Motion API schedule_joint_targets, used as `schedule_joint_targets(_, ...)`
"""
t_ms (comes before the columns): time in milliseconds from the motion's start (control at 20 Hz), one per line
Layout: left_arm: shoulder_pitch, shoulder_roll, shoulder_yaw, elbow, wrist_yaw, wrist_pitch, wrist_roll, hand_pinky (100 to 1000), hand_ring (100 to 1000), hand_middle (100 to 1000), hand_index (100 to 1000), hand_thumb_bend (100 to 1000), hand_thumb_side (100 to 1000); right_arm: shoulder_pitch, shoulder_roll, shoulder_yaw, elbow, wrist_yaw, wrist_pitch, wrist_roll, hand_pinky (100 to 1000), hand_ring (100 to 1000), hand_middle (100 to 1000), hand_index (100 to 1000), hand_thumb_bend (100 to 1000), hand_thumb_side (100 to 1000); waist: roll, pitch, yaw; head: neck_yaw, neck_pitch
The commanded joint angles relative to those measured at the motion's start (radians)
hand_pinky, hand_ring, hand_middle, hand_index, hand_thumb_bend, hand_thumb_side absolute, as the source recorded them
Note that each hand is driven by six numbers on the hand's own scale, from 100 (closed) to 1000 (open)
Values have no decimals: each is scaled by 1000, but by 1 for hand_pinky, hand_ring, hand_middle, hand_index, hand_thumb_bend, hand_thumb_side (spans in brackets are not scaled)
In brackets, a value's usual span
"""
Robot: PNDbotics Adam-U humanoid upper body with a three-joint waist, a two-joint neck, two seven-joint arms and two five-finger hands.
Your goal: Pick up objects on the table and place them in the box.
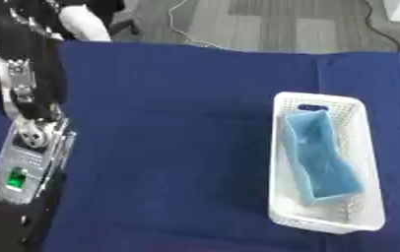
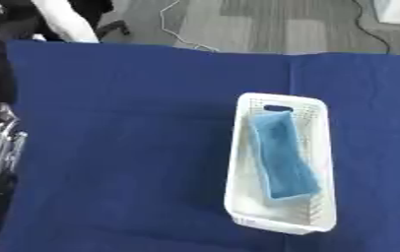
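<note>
I see my left arm (image 1: 27, 142) along the left edge of the desk (image 1: 169, 147), but I cannot tell if its hand is open or closed. My right hand does not show. Far off, near the desk's right edge, the white box (image 1: 369, 162) holds a blue thing (image 1: 322, 157).

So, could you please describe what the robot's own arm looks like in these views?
Only the left arm shows, along the left edge: black segments, a round silver joint, and a silver-grey panel with a small green light. No cables or markings can be made out on it. The right hand is not in view, and whether the left one is can't be told.
</note>
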Motion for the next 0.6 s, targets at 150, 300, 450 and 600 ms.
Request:
schedule_joint_targets(150, -11, 6, -4, -19, -35, 2, -2, 758, 908, 890, 907, 100, 967, -6, -9, -8, -8, -45, -1, 106, 919, 976, 977, 944, 100, 727, 1, -11, -7, 2, -10)
schedule_joint_targets(300, -11, 5, -8, -19, -33, 6, -2, 742, 899, 880, 899, 100, 960, -6, -9, -10, -8, -48, 4, 113, 911, 969, 974, 942, 100, 707, 2, -9, -9, 30, -6)
schedule_joint_targets(450, -11, 3, -10, -19, -27, 10, -3, 736, 895, 876, 895, 100, 955, -7, -4, -10, -8, -49, 8, 111, 903, 963, 969, 938, 100, 695, 4, -6, -11, 60, -5)
schedule_joint_targets(600, -11, 2, -12, -19, -24, 14, -5, 725, 888, 869, 890, 100, 952, -7, -3, -9, -8, -45, 11, 109, 892, 954, 964, 935, 100, 685, 6, -4, -12, 66, -2)
